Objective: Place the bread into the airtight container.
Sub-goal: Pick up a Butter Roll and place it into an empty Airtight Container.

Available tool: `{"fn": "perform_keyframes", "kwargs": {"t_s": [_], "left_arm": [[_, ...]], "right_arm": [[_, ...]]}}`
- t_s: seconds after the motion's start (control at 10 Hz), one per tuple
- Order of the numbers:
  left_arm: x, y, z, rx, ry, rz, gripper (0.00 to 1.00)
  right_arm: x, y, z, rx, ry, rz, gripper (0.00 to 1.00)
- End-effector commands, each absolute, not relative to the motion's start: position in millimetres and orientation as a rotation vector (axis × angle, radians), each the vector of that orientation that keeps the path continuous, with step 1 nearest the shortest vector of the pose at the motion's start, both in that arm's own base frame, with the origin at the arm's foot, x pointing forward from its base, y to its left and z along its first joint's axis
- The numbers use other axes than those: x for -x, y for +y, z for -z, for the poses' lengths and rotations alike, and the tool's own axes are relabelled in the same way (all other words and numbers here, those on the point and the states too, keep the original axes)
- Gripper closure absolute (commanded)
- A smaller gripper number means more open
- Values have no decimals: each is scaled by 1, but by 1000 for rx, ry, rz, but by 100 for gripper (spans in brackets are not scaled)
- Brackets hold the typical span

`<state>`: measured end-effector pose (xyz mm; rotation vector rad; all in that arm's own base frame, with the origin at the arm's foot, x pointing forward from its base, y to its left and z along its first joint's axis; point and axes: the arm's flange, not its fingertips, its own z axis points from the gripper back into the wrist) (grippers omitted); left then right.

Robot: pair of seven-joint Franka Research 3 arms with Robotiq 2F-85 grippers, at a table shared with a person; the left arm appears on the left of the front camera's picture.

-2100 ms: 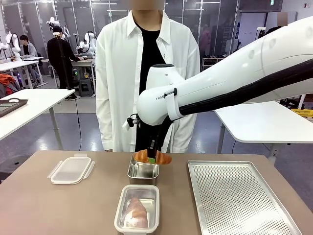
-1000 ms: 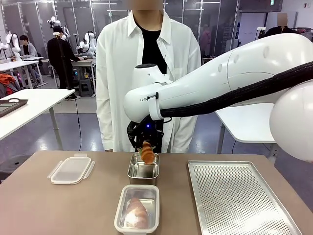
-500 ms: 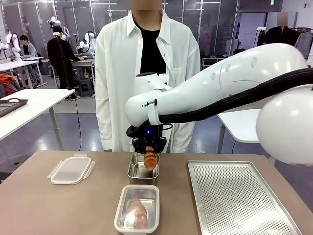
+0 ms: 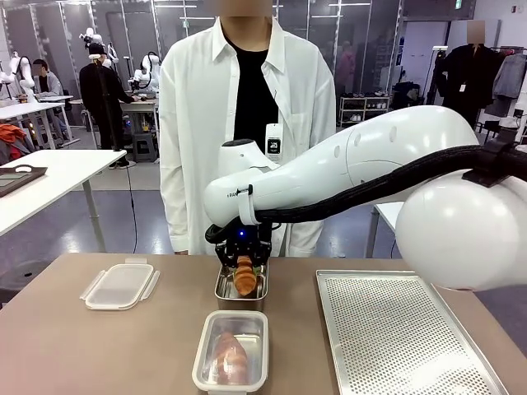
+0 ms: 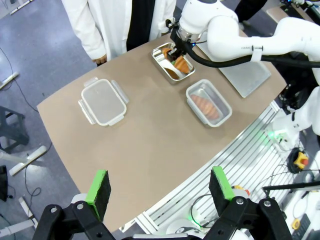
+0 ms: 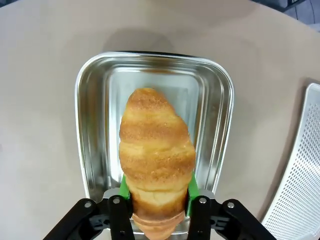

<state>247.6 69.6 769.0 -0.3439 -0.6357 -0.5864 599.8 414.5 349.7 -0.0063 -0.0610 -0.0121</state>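
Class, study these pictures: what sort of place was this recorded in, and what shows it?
Most likely a robotics lab: other robot arms stand on benches behind, white work tables fill an open floor, and a person in a white coat watches across the table.

We see grey floor (image 4: 123, 214), white tables upper left (image 4: 58, 169) and right (image 4: 387, 216), ceiling strip lights (image 4: 181, 6), dark garments hanging upper right (image 4: 461, 74).

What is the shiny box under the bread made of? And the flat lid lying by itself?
The shiny box looks like polished steel: mirror-bright walls with reflections. The lid seems to be cloudy, see-through plastic with clip flaps. The bread has a golden, flaky baked crust.
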Motion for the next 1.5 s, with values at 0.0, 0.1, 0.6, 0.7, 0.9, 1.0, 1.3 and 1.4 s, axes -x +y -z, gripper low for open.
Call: {"fn": "perform_keyframes", "kwargs": {"t_s": [0.0,0.1,0.6,0.7,0.9,1.0,1.3,1.4], "left_arm": [[-247,70,-771,339,-636,604,0],[-247,70,-771,339,-636,604,0],[-247,70,-771,339,-636,604,0],[-247,70,-771,339,-636,604,0],[-247,70,-771,339,-636,604,0],[-247,70,-771,339,-636,604,0],[-247,70,-771,339,-636,604,0],[-247,70,-771,339,-636,604,0]], "right_arm": [[-602,419,-354,-3,-84,43,13],[-602,419,-353,-5,-85,44,0],[-602,411,-354,-30,-99,43,0],[-602,405,-351,-25,-64,18,0],[-606,414,-354,-13,-88,19,0],[-606,414,-354,-13,-88,19,0],[-606,414,-354,-13,-88,19,0],[-606,414,-354,-13,-88,19,0]]}}
